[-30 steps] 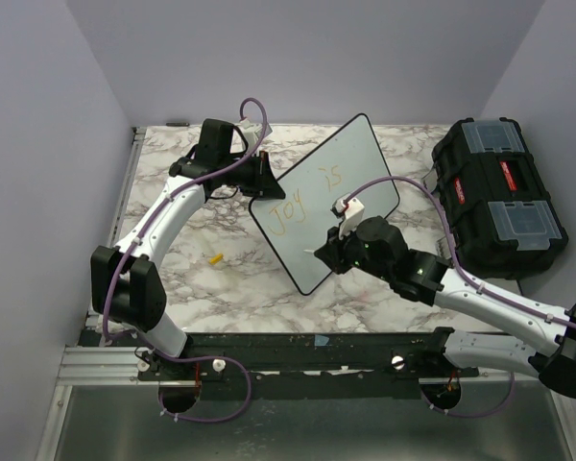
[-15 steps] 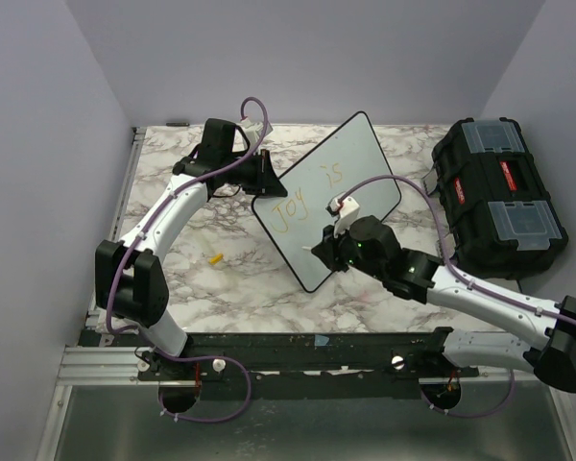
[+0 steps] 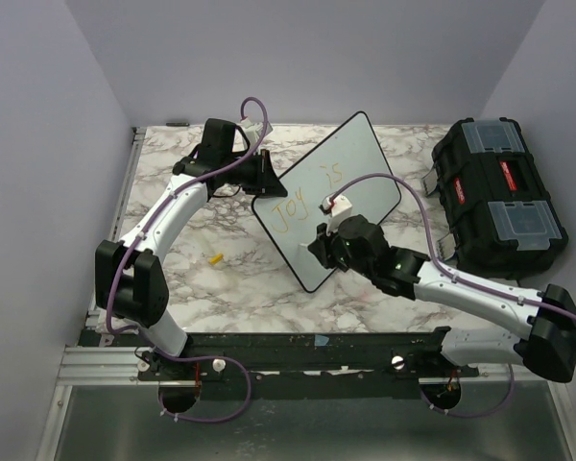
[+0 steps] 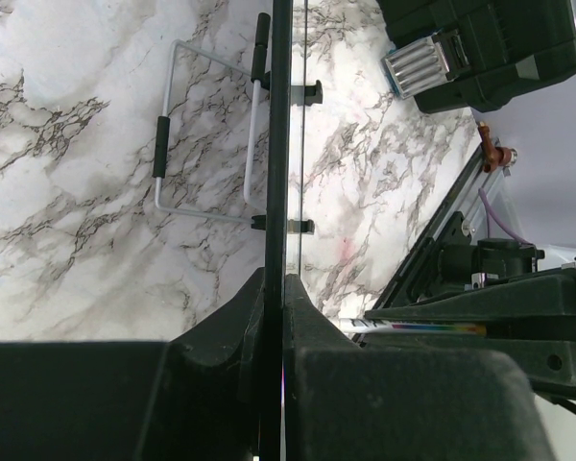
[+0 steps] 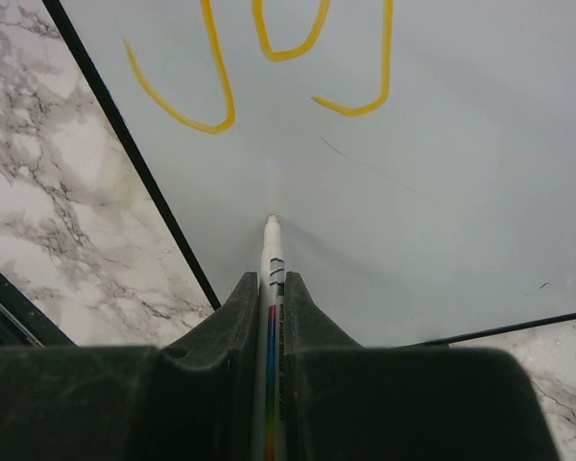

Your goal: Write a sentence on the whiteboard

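Note:
The whiteboard [image 3: 350,163] lies tilted across the middle of the marble table, with "Joy is" in yellow-orange on it [image 3: 290,209]; only these two words of the sentence show. My left gripper [image 3: 266,178] is shut on the board's far left edge, seen edge-on in the left wrist view [image 4: 279,144]. My right gripper [image 3: 319,248] is shut on a white marker [image 5: 272,288]. The marker tip [image 5: 272,220] points at the bare board surface [image 5: 442,192] just below the yellow letters [image 5: 269,58], near the board's lower left rim.
A black toolbox with clear lids [image 3: 497,197] stands at the right edge, also in the left wrist view [image 4: 480,48]. A small yellow cap [image 3: 215,258] lies on the table left of the board. A wire stand [image 4: 206,144] lies on the marble.
My right gripper has moved left and slightly down along the board with the marker, toward the lower left part under "Joy". The left arm and board stay put.

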Controlling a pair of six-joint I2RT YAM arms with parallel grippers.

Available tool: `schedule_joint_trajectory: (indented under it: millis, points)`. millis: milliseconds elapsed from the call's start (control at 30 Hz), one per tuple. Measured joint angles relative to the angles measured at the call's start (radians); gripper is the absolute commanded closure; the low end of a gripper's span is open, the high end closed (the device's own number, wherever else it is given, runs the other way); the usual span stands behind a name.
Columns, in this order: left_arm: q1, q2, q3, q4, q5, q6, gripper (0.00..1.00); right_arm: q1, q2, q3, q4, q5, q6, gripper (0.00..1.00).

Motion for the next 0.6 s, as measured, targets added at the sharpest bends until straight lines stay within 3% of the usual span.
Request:
schedule_joint_trajectory:
  millis: [600]
  points:
    - [0.000,0.003,0.000,0.009,-0.003,0.005,1.00,0.018,0.035,0.002,0.019,-0.002,0.000,0.99]
